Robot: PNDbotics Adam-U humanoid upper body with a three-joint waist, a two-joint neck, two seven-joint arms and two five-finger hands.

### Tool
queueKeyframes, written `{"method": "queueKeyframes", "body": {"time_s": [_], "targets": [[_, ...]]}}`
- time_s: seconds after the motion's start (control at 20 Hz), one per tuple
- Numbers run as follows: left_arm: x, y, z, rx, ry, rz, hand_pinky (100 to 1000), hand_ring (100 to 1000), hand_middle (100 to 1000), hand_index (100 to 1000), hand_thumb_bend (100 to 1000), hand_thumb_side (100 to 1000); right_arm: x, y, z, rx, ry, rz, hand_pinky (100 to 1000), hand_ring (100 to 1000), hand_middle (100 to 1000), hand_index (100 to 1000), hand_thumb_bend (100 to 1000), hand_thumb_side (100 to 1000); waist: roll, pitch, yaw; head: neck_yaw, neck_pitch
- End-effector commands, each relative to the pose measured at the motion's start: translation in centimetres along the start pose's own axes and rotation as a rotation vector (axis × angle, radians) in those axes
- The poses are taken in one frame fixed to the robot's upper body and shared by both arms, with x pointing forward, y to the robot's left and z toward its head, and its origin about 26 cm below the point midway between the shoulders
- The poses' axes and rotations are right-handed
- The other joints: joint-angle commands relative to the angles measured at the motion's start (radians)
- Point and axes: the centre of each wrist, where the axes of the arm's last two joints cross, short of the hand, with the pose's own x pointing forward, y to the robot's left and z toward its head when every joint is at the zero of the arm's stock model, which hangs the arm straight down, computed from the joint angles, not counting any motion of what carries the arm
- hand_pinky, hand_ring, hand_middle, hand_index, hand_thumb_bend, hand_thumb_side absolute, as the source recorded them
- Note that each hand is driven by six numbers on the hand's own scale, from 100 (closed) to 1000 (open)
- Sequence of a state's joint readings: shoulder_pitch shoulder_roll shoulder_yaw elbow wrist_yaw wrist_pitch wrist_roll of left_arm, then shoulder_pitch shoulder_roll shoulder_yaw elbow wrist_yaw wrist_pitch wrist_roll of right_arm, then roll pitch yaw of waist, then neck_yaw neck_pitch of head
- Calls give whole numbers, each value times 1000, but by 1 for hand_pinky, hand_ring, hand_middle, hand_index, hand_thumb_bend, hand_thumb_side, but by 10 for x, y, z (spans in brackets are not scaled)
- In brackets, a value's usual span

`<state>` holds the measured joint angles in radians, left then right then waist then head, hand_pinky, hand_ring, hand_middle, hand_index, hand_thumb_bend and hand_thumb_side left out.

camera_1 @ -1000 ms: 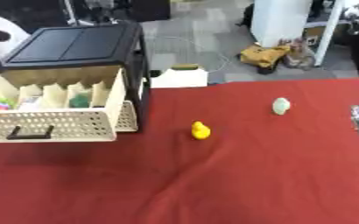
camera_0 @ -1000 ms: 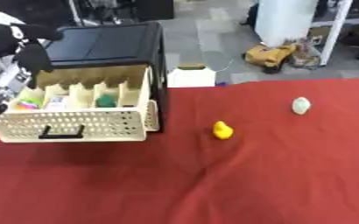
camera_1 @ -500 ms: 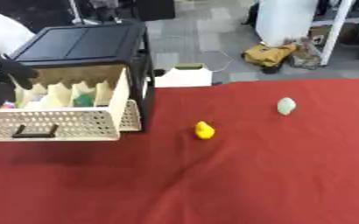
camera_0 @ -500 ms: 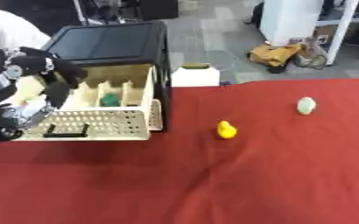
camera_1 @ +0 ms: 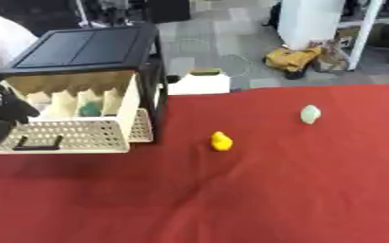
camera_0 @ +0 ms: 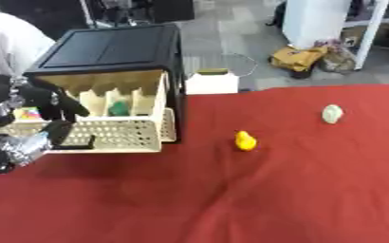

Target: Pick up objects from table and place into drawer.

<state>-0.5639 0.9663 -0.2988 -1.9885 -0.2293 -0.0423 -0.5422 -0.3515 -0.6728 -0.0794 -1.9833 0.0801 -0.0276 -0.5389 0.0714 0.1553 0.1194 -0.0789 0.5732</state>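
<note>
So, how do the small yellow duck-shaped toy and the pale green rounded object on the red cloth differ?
The small yellow duck-shaped toy is bright yellow; the pale green rounded object is a whitish green. The duck has a narrower top like a head, while the pale object is a plain rounded lump. The duck lies nearer the open cream perforated drawer; the pale object lies farther right and farther back. Both are small and rest free on the red cloth, untouched by any hand.

left hand point(camera_0: 40, 102): black fingers, silver band at wrist
forearm point(camera_0: 11, 148): black shell, crinkled silver joint, rounded
</note>
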Motion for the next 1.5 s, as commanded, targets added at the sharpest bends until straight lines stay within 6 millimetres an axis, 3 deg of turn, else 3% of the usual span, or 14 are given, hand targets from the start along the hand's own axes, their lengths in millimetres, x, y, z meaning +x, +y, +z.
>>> {"method": "queueKeyframes", "body": {"time_s": [0.05,0.95,1.5], "targets": [[1,5,7,-74,24,-15,579,595,634,839,100,1000,6,-7,-8,-19,-40,12,667,727,595,791,118,665,-3,-12,0,-10,20],[7,-11,-7,-252,26,158,580,556,633,896,100,1000,3,-7,-3,-57,-17,-1,668,724,588,787,124,645,-24,-4,-7,1,97],[11,-20,-13,-361,106,223,587,593,690,932,100,1000,2,-8,-1,-73,-6,-2,670,724,585,784,126,626,-22,5,-14,15,93]]}}
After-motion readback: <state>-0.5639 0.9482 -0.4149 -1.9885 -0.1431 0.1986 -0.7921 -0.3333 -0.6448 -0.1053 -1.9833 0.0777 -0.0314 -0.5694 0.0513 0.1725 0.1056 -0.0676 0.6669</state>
